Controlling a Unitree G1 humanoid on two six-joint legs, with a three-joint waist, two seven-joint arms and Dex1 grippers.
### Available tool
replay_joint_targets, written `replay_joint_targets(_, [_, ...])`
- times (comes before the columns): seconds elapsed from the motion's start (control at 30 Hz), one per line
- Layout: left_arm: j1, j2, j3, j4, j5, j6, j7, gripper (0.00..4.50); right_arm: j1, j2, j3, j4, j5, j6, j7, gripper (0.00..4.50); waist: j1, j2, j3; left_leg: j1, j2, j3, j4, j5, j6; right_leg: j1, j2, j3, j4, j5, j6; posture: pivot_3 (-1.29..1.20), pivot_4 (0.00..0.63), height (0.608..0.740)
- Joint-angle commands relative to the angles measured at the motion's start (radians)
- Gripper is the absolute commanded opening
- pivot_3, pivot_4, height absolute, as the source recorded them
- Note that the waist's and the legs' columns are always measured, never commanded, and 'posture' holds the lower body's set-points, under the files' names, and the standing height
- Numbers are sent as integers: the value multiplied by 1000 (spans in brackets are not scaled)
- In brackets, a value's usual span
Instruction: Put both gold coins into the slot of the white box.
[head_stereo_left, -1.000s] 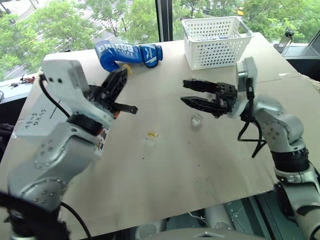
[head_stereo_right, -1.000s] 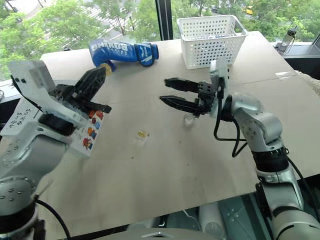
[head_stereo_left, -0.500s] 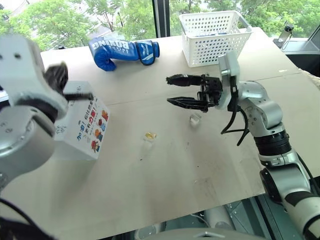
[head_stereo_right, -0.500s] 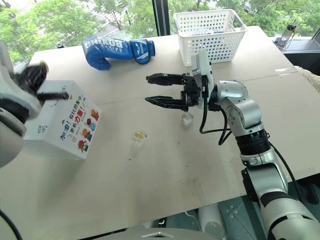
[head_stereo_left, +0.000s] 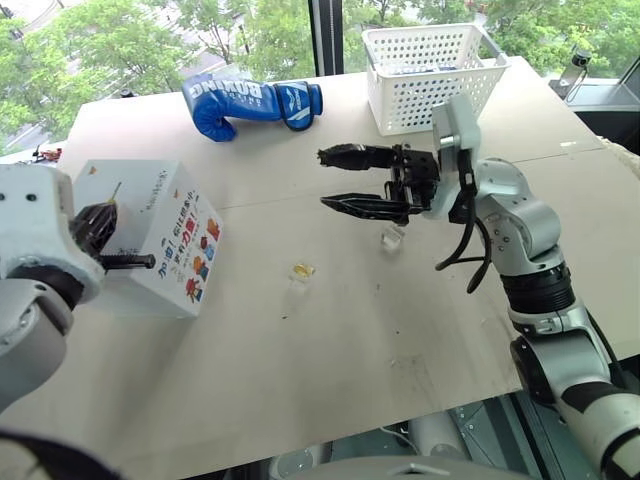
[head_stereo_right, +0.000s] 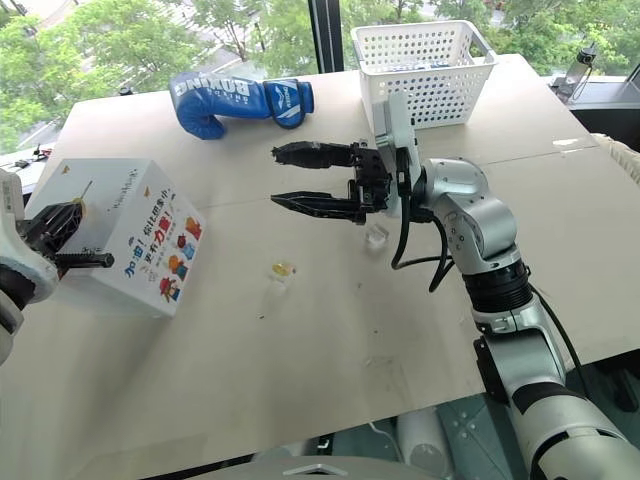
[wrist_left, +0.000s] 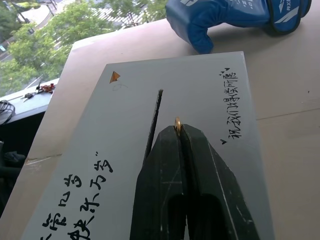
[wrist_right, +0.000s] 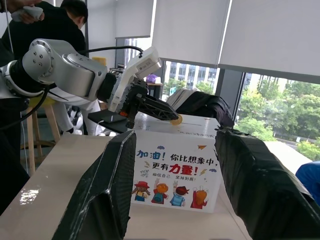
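- The left gripper (wrist_left: 178, 131) has its 2 black fingers pinched tight on 1 gold coin (wrist_left: 177, 123); only the coin's thin edge pokes out past the tips.
- That gripper hovers over the top face of the white box (head_stereo_left: 160, 205), with the coin just beside the slot (wrist_left: 154, 121), a thin dark slit running along the plain white top. The coin isn't in the slit; from the wrist view it sits a little off to 1 side of it.
- The box stands on the table (head_stereo_left: 400, 340) at the robot's left, cartoon figures and handwritten text on its side and top.
- The second gold coin (head_stereo_left: 302, 270) sits in a small clear plastic holder on the table out in the middle, between the box and the right arm, well apart from both.
- The right gripper (head_stereo_left: 340, 180) hangs above the table with its fingers spread apart and nothing between them, pointing across toward the box.
- A small clear plastic block (head_stereo_left: 392, 237) sits on the table just below that gripper.
- At the far side there's a blue boxing glove (head_stereo_left: 252, 104) and a white perforated basket (head_stereo_left: 433, 78), well apart from each other.
- In the right wrist view you can see a person (wrist_right: 47, 22) in dark clothes standing behind the robot.
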Motion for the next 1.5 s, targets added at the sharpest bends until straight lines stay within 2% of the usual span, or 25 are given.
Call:
replay_joint_targets(0.03, [-6,5,14,43,66,5,-85,0,3,-1,-33,-43,12,-11,-9,2695,0,0,0,0,0,0,0,0,0,0,0,0,0,0,0,0,150,721])
replay_joint_targets(0.43, [-31,-22,36,79,130,84,-154,0,30,-7,-36,-70,13,-17,-20,2695,-3,1,0,1,0,1,0,0,0,0,0,1,2,0,0,0,150,721])
replay_joint_targets(1.0, [-57,-107,51,84,161,154,-158,0,43,-16,-35,-121,87,55,-9,2695,-7,1,-1,3,1,2,1,1,-1,-1,0,3,7,0,0,0,150,721])
replay_joint_targets(1.03, [-61,-111,51,85,169,153,-161,539,43,-16,-33,-124,88,58,-12,2762,-9,1,-1,3,1,2,1,1,-1,-1,0,3,7,0,0,0,150,721])
replay_joint_targets(1.13, [-76,-127,56,86,182,152,-159,1648,45,-17,-32,-131,89,64,-15,2762,-7,1,-1,3,1,2,1,1,-1,-1,0,3,8,0,0,0,150,721])
replay_joint_targets(1.17, [-83,-127,57,87,203,143,-160,2189,46,-16,-31,-131,87,65,-19,2762,-6,1,-2,3,0,2,2,1,-2,-1,-1,3,9,0,0,0,150,721])
replay_joint_targets(1.2, [-91,-126,58,88,227,131,-165,2542,48,-15,-28,-132,83,64,-23,2762,-4,1,-2,3,0,2,2,1,-2,-1,-1,3,9,0,0,0,150,721])
replay_joint_targets(1.27, [-148,-135,59,82,258,61,-189,3356,64,-12,-7,-128,45,56,-49,2762,-2,1,-2,3,0,2,2,1,-2,-1,-1,3,10,0,0,0,150,721])
replay_joint_targets(1.33, [-212,-159,53,58,229,-13,-249,4182,95,-2,25,-122,-11,43,-95,2762,4,-1,-3,3,0,1,3,1,-2,-1,-1,1,10,0,0,0,150,721])
replay_joint_targets(1.43, [-197,-198,50,-20,108,-63,-423,4182,156,1,90,-116,-108,21,-140,2762,1,-2,-4,2,0,0,3,2,-3,0,-1,0,10,0,0,0,150,721])
replay_joint_targets(1.5, [-89,-203,64,-96,18,-59,-563,4182,184,-19,163,-92,-224,-11,-164,2762,-7,-2,-3,2,0,2,3,2,-3,-1,-2,2,10,0,0,0,150,721])
